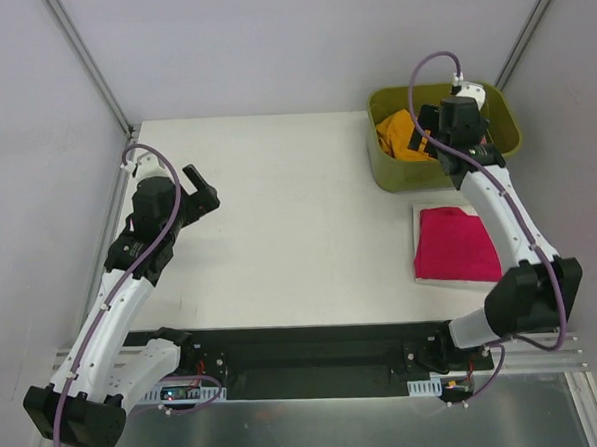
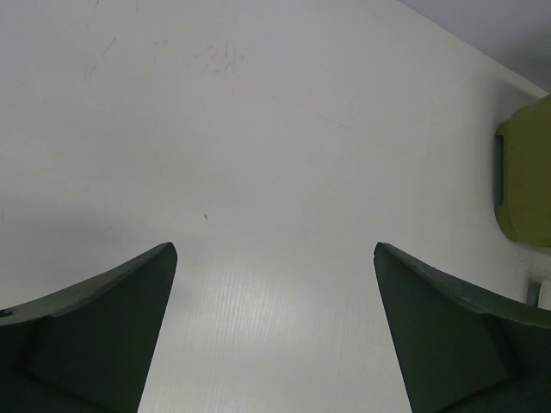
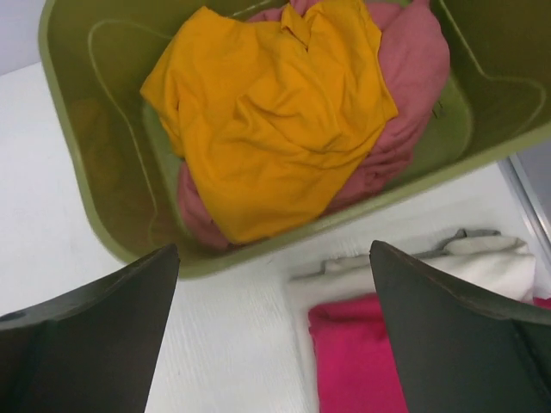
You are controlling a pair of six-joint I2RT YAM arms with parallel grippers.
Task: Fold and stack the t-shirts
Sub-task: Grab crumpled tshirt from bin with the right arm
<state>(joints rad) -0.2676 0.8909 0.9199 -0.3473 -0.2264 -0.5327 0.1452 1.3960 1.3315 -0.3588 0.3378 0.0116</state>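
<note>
White table (image 1: 279, 225), pale grey walls (image 1: 269, 45); olive bin (image 1: 394, 174), magenta t-shirt (image 1: 455, 243) right

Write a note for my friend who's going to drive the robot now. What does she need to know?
Left pincer: open, holding nothing, over bare table.
Right pincer: open, holding nothing, hovering at the near side of the olive-green bin.
Orange-yellow shirt: crumpled in the bin, on top of the salmon-pink shirt.
Magenta shirt: folded flat on the table next to the bin, on what looks like a folded white shirt.
Done: two shirts folded.
Left: take out, fold and stack the other two.
</note>
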